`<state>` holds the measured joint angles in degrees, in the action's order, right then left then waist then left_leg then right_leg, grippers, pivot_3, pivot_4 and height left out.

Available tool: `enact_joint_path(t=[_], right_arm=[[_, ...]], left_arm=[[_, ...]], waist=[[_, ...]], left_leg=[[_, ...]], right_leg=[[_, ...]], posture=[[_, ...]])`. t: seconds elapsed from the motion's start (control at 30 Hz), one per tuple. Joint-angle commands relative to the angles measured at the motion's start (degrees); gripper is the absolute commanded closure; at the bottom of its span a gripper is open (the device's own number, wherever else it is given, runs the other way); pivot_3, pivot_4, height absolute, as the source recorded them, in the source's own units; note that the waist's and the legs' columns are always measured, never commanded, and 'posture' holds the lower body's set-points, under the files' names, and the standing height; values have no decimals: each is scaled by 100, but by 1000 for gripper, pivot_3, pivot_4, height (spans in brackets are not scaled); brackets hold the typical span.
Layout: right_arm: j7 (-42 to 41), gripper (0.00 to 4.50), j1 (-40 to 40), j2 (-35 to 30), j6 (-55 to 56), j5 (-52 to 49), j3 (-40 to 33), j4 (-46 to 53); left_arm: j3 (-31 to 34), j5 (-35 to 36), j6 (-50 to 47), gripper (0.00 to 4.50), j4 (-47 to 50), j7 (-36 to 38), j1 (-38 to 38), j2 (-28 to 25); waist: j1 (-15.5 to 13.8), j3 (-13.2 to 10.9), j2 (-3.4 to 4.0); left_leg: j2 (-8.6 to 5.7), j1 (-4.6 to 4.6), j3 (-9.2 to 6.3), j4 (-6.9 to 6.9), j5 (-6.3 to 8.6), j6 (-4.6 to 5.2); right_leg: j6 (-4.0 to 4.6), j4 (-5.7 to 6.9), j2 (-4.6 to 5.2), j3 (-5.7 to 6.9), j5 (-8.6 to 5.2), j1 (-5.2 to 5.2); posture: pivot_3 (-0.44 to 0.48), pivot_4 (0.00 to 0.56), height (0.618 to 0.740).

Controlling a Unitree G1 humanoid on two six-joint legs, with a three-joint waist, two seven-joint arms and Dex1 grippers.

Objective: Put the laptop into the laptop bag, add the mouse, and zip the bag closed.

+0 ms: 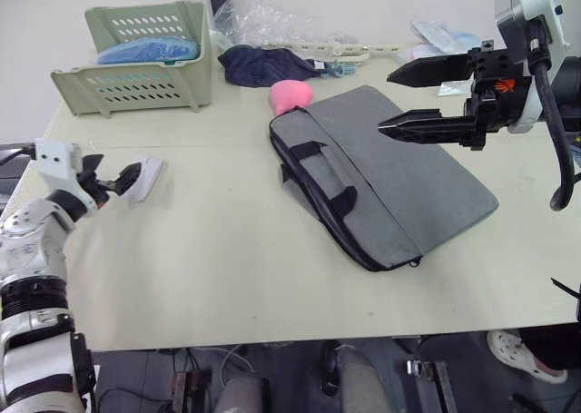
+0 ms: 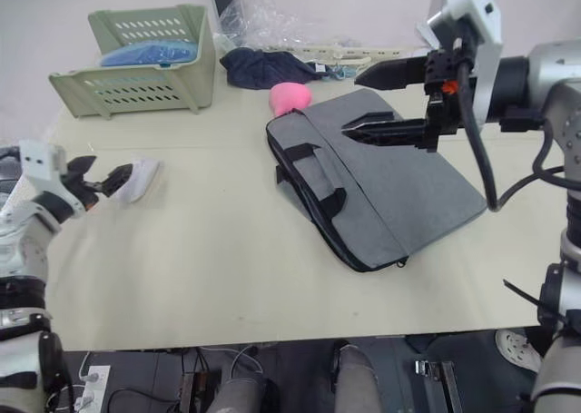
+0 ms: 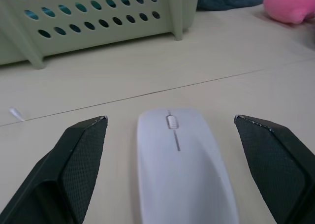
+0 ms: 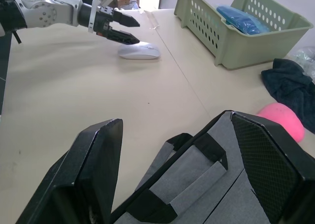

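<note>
Flat grey fabric laptop bag (image 1: 386, 179) with black strap handles lying on beige table (image 1: 209, 277), right of centre. Right gripper (image 1: 396, 99) hovering above bag, fingers apart, empty. Left gripper (image 1: 133, 173) at table's left edge, fingers spread either side of small white oval mouse (image 3: 183, 167), not clamped

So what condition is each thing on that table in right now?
laptop bag: lying flat, handles folded on top.
mouse: on the table, not gripped.
left gripper: open, fingers either side of the mouse.
right gripper: open, above the bag.
green basket: upright, blue item inside.
</note>
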<state>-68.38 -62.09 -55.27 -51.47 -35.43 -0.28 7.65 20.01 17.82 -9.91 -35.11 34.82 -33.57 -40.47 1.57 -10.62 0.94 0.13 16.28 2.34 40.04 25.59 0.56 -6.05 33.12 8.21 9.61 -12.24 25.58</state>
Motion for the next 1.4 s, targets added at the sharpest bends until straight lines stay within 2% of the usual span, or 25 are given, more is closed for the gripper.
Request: enact_joint_path(t=[0.03,1.4], right_arm=[[57,664,-71,-11,-11,-99,-161,152],[332,664,-29,23,20,-38,-175,80]], left_arm=[[36,14,68,68,1,-17,-190,-19],[-186,-465,1095,68,-2130,-257,-772,233]], waist=[[1,0,0],[1,3,-5]], left_leg=[[0,0,0,0,0,0],[-5,-2,-3,5,-1,3]], right_leg=[[0,0,0,0,0,0],[-1,17,8,5,1,0]], posture=[[0,150,740],[0,150,740]])
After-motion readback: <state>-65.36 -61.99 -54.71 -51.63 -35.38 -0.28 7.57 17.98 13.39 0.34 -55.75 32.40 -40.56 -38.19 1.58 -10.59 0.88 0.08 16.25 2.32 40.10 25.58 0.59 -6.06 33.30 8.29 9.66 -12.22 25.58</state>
